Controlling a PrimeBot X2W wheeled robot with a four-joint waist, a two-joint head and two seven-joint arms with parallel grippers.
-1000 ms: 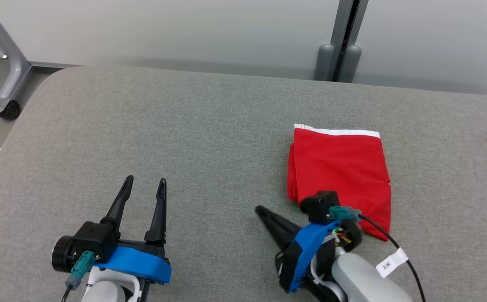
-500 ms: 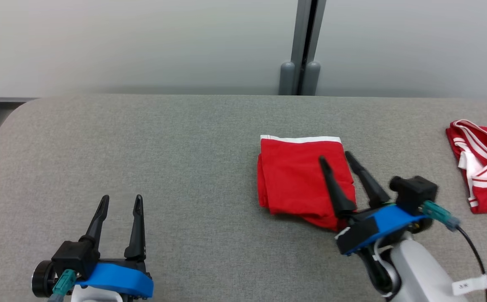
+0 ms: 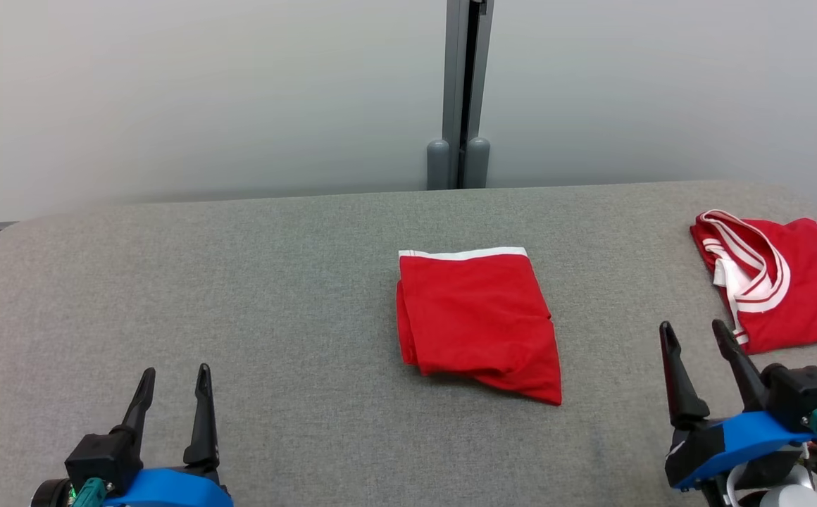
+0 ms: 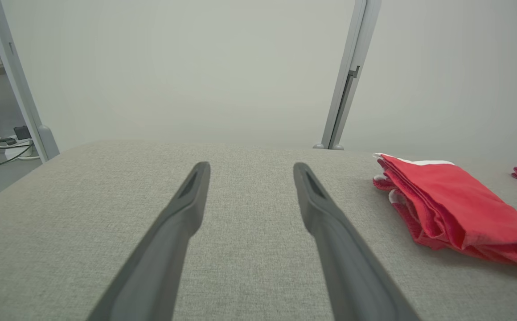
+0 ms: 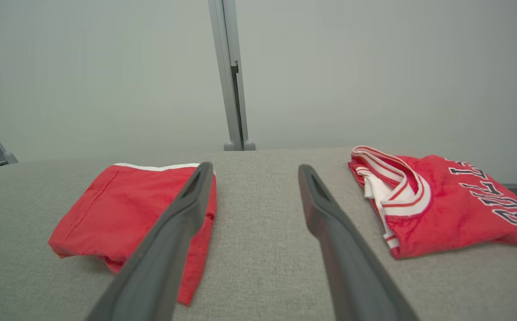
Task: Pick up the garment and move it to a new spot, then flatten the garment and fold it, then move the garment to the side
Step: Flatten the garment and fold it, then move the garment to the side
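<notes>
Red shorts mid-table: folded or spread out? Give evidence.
Folded. The shorts lie as a compact rectangle; the left wrist view shows stacked layers along one edge.

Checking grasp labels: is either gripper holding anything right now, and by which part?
Nothing is held. The left gripper and right gripper both stand open, fingers empty. The folded red shorts lie free on the table, touching neither.

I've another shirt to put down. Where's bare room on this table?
Widest bare patch: table left of the folded red garment, up to the left claw. A narrower strip lies between that garment and the jersey. Crowded: the right end.
</notes>
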